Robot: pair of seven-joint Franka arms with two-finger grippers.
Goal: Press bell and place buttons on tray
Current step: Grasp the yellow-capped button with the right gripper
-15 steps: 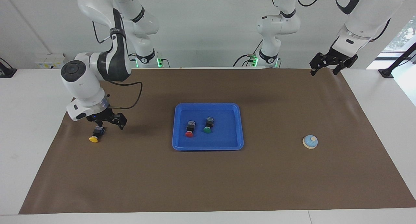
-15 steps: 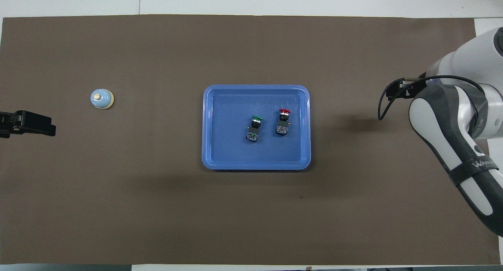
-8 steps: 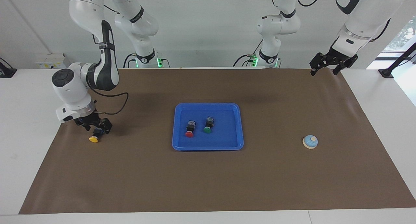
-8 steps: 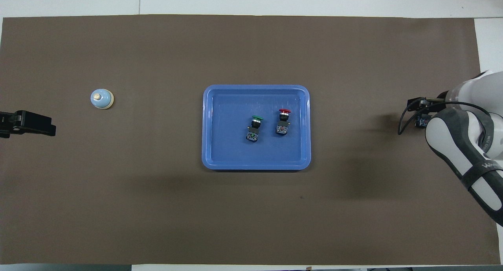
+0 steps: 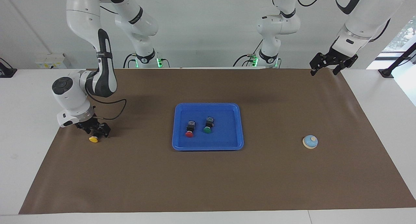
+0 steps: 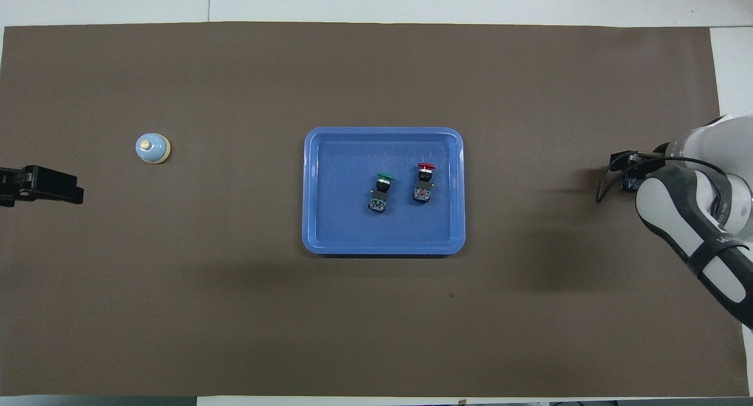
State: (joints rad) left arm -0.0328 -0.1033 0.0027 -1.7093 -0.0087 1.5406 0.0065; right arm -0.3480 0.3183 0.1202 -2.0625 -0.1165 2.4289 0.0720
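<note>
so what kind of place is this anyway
Most likely a robotics lab: two white robot arms stand at a table under a brown mat, with a blue tray and a small bell laid out as test props.

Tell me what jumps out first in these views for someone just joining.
The blue tray mid-table, with the red button and green button lying in it. At the right arm's end of the table, the right end effector is down at the yellow button. The bell stands alone toward the left arm's end, where the left end effector waits raised.
</note>
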